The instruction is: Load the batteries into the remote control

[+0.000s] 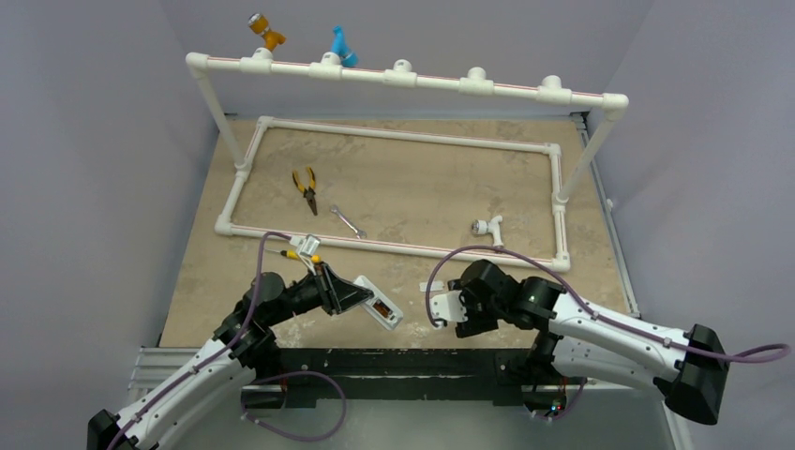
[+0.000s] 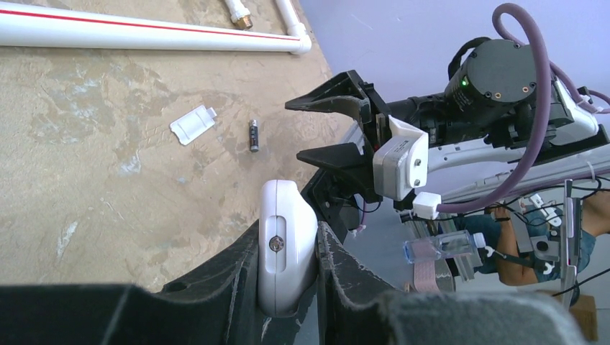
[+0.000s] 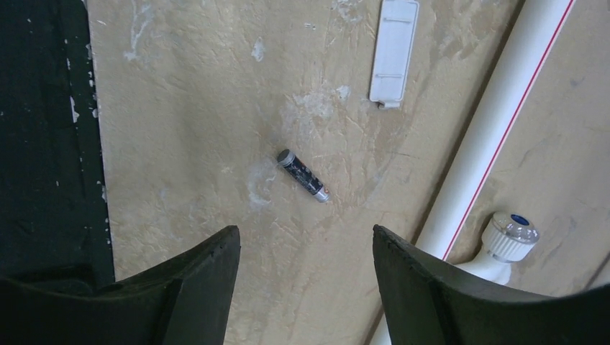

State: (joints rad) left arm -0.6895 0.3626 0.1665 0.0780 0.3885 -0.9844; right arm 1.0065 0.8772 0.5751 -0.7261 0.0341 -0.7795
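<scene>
The remote control [image 1: 382,314], a slim white handset, is held off the table near its front edge. My left gripper [image 1: 361,298] is shut on it. In the left wrist view the remote control [image 2: 286,244] stands on edge between the two black fingers of the left gripper [image 2: 288,233], one end toward the camera. One of the batteries [image 3: 303,175], a thin dark cylinder with metal ends, lies loose on the table. My right gripper [image 3: 303,230] hovers just short of it, open and empty. The left wrist view shows the same battery [image 2: 253,135] left of the right gripper [image 2: 306,129].
A small flat white cover piece [image 3: 393,52] lies beyond the battery. A white pipe frame [image 1: 394,242] crosses the table, with a white fitting [image 3: 509,237] beside it. Pliers [image 1: 305,187], a wrench [image 1: 347,220] and a yellow-handled screwdriver [image 1: 302,251] lie farther back.
</scene>
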